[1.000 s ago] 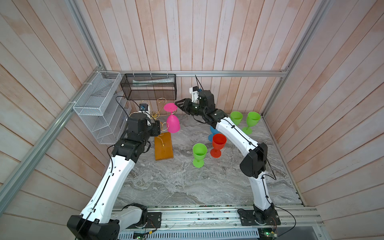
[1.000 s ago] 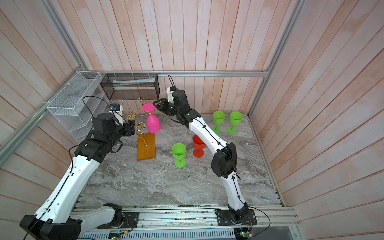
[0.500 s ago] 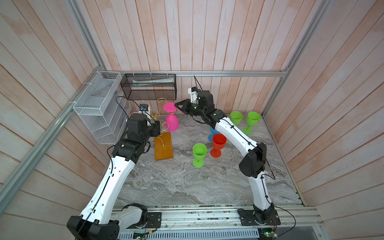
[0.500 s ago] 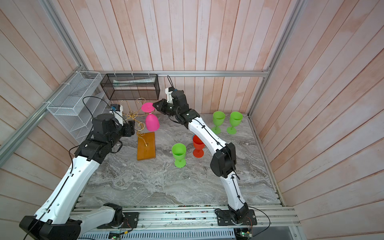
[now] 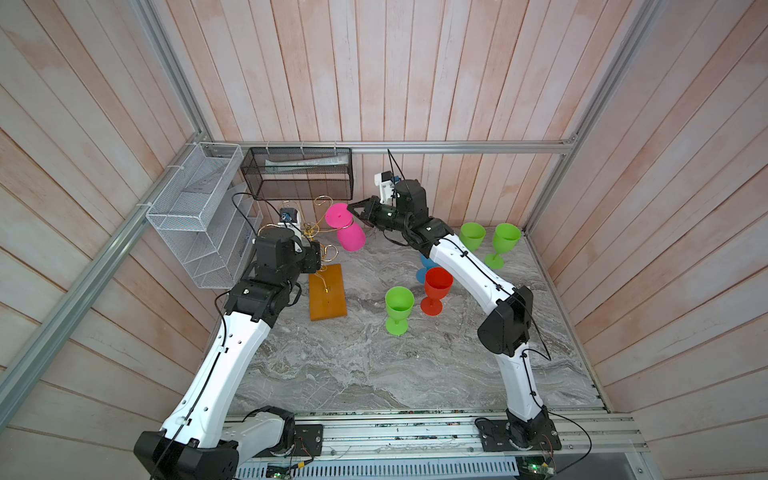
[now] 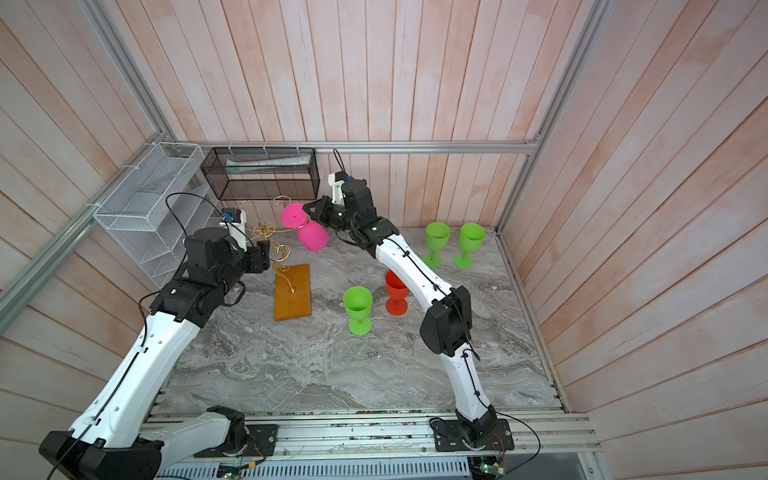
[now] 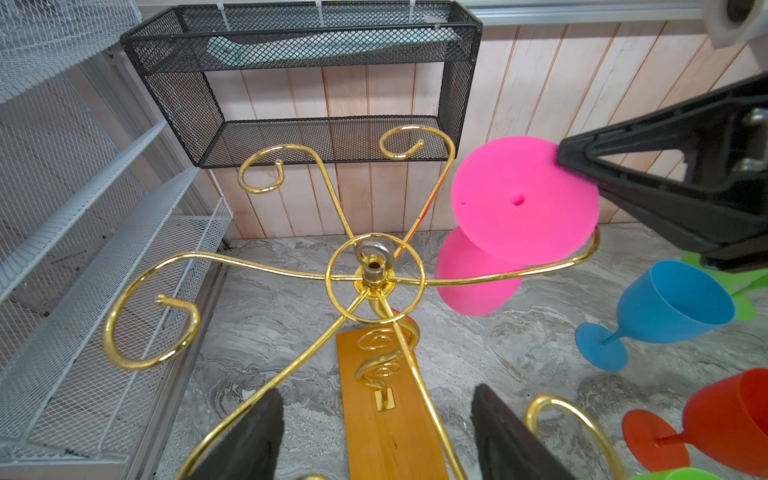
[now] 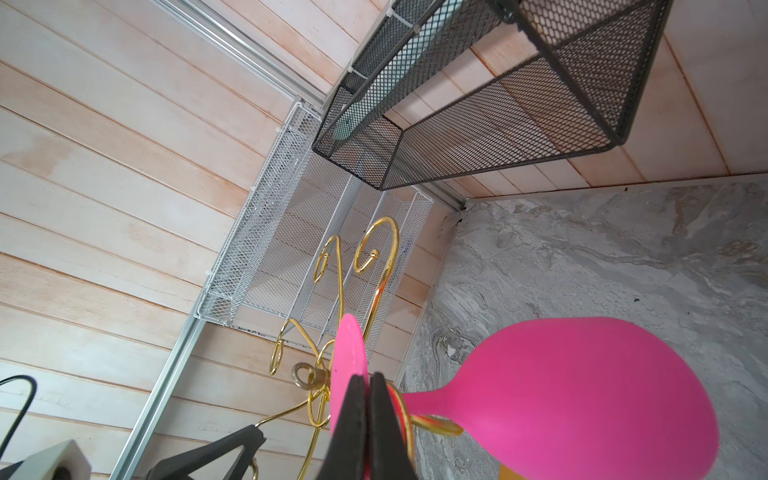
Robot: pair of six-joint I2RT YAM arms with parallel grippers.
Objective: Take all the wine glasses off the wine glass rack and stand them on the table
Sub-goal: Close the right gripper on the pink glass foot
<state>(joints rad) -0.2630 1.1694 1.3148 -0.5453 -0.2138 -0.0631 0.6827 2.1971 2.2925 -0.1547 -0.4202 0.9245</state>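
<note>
- Right gripper (image 5: 353, 209) has closed since a second ago. Its jaws stood apart beside the foot then and now pinch the foot rim of the pink wine glass (image 5: 351, 240).
- Right wrist view confirms it: both pads (image 8: 357, 415) are pressed flat on the edge of the pink disc, with no gap.
- Pink wine glass is on the wine glass rack (image 5: 327, 291), upside down with its foot up. Its stem sits in a gold scroll loop and the bowl tilts toward 5 o'clock in both top views.
- That scroll arm points to about 3 o'clock from the rack hub (image 7: 374, 274).
- Rack base sits on the marble tabletop (image 5: 353, 365) at its 10 o'clock side, below the black mesh basket (image 5: 299, 174).
- Left gripper (image 7: 374, 436) is unchanged. Its jaws are wide apart and grip nothing, and rack arms pass between the fingers.
- Upright on the tabletop: a green wine glass (image 5: 399, 307) and a red wine glass (image 5: 436, 291) at 3 o'clock of the rack base, and a blue wine glass (image 7: 665, 307) partly behind the right arm.
</note>
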